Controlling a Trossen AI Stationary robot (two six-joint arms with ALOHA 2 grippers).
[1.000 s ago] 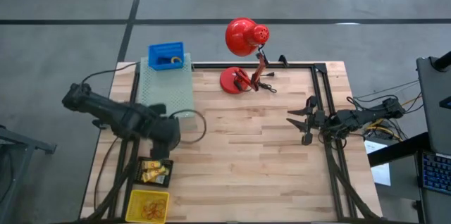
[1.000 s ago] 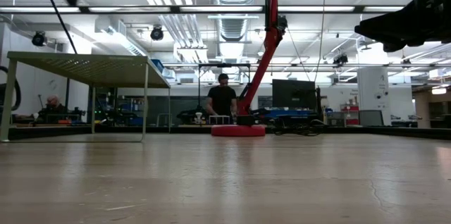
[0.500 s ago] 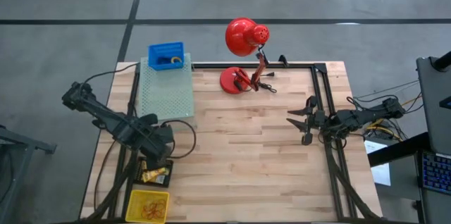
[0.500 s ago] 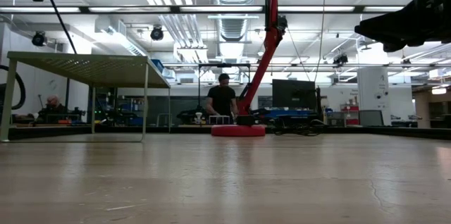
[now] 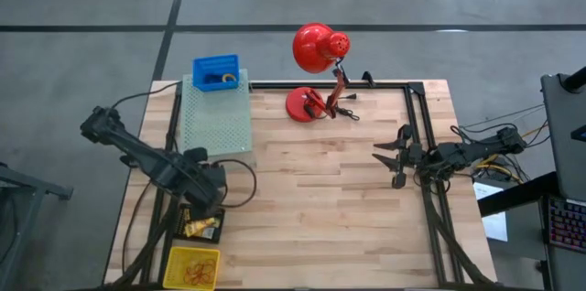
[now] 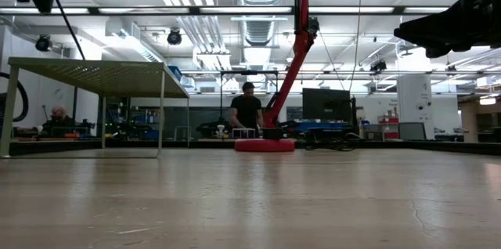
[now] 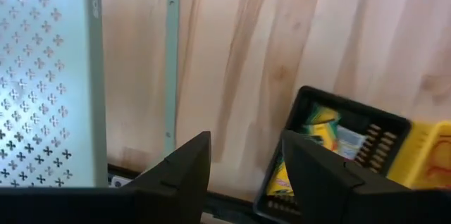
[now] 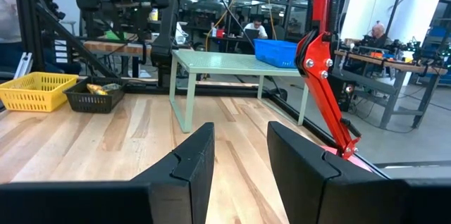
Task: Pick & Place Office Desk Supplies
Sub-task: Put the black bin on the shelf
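Left end effector [image 7: 243, 164], released and empty, hangs over the black tray [image 5: 200, 223] of yellow supplies [image 7: 320, 127] at the surface's [image 5: 320, 199] near-left edge, beside the yellow basket [image 5: 191, 266]. Right end effector [image 5: 389, 157], released and empty, hovers at the right edge.

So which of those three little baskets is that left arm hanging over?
The black basket, between the yellow basket and the shelf; the blue basket sits far off.

Small yellow rectangular office supplies [image 7: 323, 134] lie heaped in a black slotted plastic bin [image 5: 202, 225] at the wooden surface's [image 5: 320, 199] left edge.
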